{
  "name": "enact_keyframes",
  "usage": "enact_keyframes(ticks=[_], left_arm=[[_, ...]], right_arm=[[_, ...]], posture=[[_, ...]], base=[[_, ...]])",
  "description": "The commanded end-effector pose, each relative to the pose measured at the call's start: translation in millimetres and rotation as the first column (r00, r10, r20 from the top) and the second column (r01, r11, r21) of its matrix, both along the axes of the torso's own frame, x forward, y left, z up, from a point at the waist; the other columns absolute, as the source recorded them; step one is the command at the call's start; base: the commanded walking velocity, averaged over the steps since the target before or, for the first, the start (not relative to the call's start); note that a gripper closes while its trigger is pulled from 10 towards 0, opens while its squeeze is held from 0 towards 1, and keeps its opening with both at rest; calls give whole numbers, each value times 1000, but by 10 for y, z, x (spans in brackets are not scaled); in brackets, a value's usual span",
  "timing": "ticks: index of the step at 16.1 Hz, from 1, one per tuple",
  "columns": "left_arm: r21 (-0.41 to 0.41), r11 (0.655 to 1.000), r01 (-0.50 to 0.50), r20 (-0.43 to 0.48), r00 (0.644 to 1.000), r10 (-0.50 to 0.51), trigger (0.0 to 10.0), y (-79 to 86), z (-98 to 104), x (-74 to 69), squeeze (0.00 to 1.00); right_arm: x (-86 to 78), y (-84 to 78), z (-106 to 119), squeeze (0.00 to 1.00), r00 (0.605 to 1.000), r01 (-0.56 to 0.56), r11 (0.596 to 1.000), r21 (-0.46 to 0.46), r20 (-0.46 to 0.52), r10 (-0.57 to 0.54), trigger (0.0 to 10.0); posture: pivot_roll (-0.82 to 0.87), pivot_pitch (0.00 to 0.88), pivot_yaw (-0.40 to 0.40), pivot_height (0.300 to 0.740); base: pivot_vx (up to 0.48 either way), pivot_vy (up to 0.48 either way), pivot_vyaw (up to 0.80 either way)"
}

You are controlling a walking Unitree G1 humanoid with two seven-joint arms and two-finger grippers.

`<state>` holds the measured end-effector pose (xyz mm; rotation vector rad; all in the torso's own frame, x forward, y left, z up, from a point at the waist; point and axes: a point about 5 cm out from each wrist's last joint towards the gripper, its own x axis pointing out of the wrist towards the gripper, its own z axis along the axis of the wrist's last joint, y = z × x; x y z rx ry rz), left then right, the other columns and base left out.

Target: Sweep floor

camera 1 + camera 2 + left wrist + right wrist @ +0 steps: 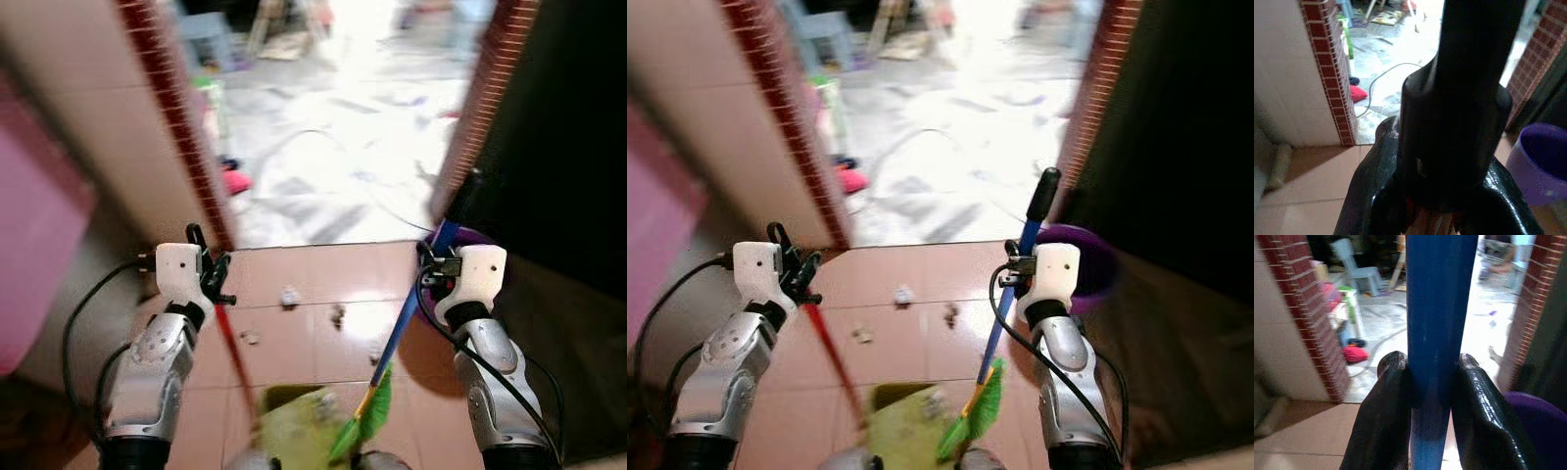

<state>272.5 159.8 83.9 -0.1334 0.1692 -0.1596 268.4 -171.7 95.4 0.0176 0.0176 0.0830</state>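
Note:
My right gripper is shut on the blue broom handle. The handle slants down to green bristles beside a yellow-green dustpan on the terracotta tiles. In the right wrist view both fingers press the blue handle. My left gripper is shut on the dustpan's handle, whose red shaft runs down to the pan. The left wrist view shows its black grip between the fingers. Several bits of debris lie on the tiles ahead of the pan.
A doorway opens ahead between a brick-edged wall on the left and a brick post on the right. A purple bucket stands by the post, with a dark door beyond. A cable and a red object lie on the bright floor outside.

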Motion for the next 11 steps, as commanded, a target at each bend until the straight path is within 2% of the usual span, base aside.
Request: enact_keyframes(ticks=[1,4,5,6,8,11], left_arm=[[-33,999,16,74,997,-13,10000,-26,164,56,0],[-6,1000,3,82,997,-2,10000,6,150,77,0],[59,998,-28,97,995,22,10000,58,138,105,0],[83,996,-41,101,994,32,10000,77,134,116,0],[140,989,-49,113,993,33,10000,136,89,140,0],[180,982,-56,123,992,34,10000,146,73,163,0]], right_arm=[[-1,6,75,0,999,-9,1000,-10,39,10,10000],[15,-3,99,0,999,-15,1000,-16,52,16,10000],[33,31,125,0,995,-76,996,-42,66,79,10000],[37,57,137,0,991,-109,993,-50,72,112,10000],[90,204,246,0,957,-269,962,-48,97,273,10000],[181,203,378,0,943,-300,952,-55,131,305,10000]], posture=[[-148,0,69,740],[-150,0,68,740],[-149,0,57,740],[-149,0,57,740],[-150,0,46,740],[-149,0,38,740]], base=[[0,0,0],[0,0,0],[0,0,0],[0,0,0],[0,0,0],[0,0,0]])
